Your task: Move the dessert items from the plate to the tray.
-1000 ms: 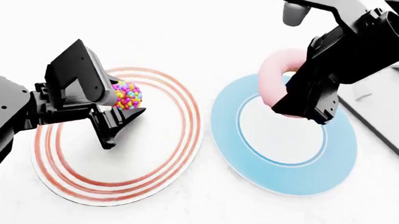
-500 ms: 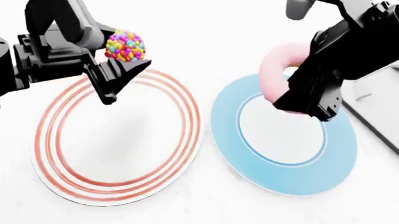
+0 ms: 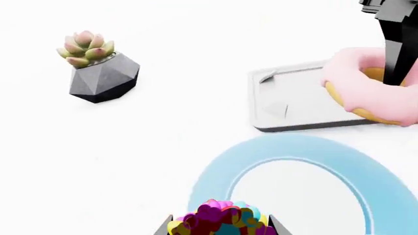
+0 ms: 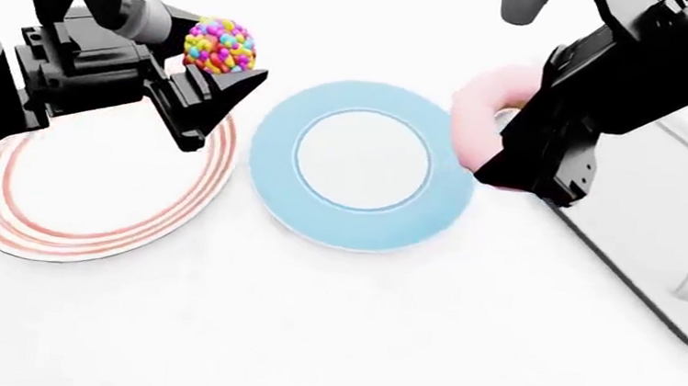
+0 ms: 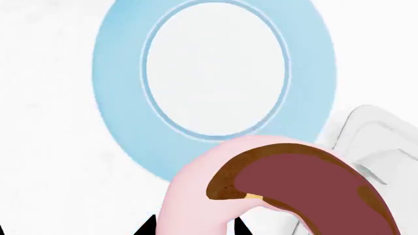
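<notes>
At the upper left of the head view, your left gripper (image 4: pixel 212 77) is pinching the candy ball (image 4: pixel 220 46) in the air, above the far edge of the red-ringed plate (image 4: pixel 96 220) and beside the blue plate (image 4: pixel 359 165). Toward the upper right, your right gripper (image 4: pixel 530 175) is clamping the pink donut (image 4: pixel 479 121), holding it on edge between the blue plate and the grey tray (image 4: pixel 660 246) at the right edge. Neither dessert is touching the tray.
</notes>
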Robot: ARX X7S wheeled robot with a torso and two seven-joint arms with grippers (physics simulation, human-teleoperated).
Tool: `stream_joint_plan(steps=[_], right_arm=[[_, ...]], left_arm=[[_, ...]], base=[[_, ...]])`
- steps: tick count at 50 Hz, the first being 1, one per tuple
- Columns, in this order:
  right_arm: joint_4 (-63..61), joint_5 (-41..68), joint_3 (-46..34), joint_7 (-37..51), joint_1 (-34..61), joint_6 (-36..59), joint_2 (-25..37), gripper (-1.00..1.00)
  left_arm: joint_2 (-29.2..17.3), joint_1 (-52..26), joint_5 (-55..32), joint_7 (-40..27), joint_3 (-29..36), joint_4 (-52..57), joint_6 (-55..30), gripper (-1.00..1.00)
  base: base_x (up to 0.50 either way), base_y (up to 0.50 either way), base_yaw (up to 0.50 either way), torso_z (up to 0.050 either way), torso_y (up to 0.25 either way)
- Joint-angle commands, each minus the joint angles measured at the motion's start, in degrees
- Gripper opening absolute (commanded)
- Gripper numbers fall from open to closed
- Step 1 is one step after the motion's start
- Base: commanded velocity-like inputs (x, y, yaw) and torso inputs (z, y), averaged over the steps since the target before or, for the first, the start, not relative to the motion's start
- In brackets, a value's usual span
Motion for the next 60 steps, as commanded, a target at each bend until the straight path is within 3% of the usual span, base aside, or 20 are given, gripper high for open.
stream_joint_plan(steps=[1, 31, 60], right_arm=[[0.12, 0.09, -0.04, 0.15, 0.58, -0.22, -0.02, -1.0], [0.08, 0.71, -0.16, 0.87, 0.66, -0.96, 0.03, -1.0], [0.58, 1.18, 0.29, 1.57, 0.25, -2.5, -0.05, -1.0]], left_arm=[[-0.09, 1.66, -0.63, -0.78, -0.28, 0.44, 0.52, -1.0], [-0.5, 2.97, -1.33, -1.06, 0.03, 1.45, 0.53, -1.0], [-0.63, 3.41, -1.89, -1.36, 0.16, 1.49, 0.62, -1.0]], base=[[-0.21, -0.5, 0.0, 0.0, 0.0], [0.0, -0.5, 0.0, 0.0, 0.0], [0.0, -0.15, 0.0, 0.0, 0.0]])
